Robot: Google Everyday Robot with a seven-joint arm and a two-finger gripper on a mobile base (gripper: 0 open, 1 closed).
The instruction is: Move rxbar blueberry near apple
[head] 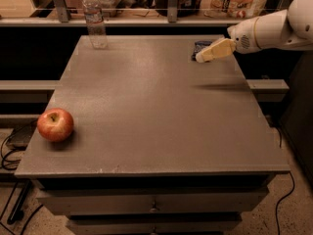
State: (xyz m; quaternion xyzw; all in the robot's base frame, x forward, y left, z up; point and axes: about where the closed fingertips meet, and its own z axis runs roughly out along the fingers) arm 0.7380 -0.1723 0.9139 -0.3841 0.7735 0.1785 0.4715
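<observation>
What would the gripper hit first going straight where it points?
Likely the bare table top, to the left of the small dark-blue wrapped snack bar near the grey table's far-right corner; depth unclear.

Snack bar [200, 45] in the upper right of the frame half hidden behind the gripper [206, 56], wrapper lettering unreadable, arm [281, 27] cut off by the right edge

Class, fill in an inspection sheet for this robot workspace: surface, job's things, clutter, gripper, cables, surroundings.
Surface: grey table, flat top, drawers below.
Job's things: rxbar blueberry at the far right; apple near the front left edge; far apart.
Clutter: water bottle upright, far left.
Gripper: gripper over the far right, at the rxbar blueberry; contact cannot be told.
Cables: cables on the floor, both sides.
Surroundings: shelf with packaged goods behind.
</observation>
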